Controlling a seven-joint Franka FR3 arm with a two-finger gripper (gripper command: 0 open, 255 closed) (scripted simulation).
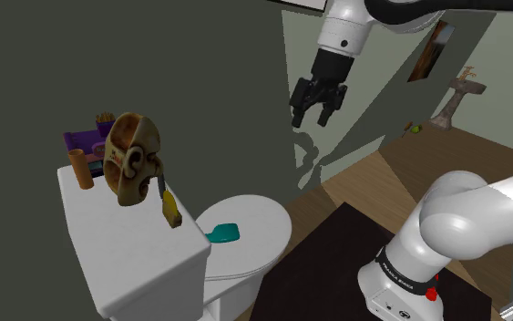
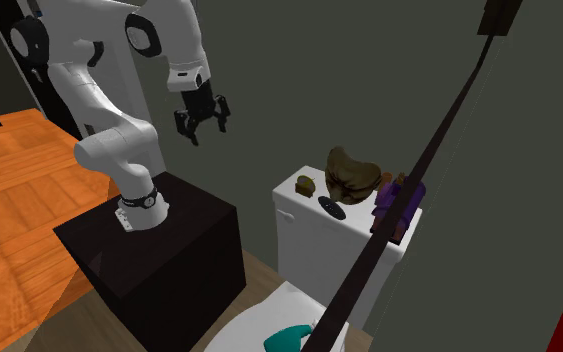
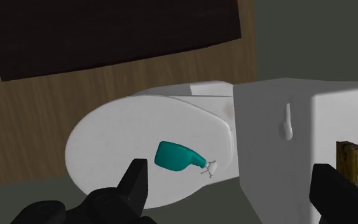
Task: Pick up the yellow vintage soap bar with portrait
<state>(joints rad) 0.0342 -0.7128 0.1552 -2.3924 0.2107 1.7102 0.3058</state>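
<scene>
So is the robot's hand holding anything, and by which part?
Nothing is held. The gripper hangs open in the air, well away from the yellow soap bar on the toilet tank.

soap bar (image 1: 169, 209) set on tank (image 1: 122, 251) top, at edge nearest toilet lid (image 1: 263, 214); carved mask (image 1: 129, 169) just beside it; cylinder (image 1: 82, 170), box (image 1: 85, 142) placed beyond. bottle (image 1: 222, 233) laid on toilet lid. tool (image 1: 311, 117) held well above.
</scene>
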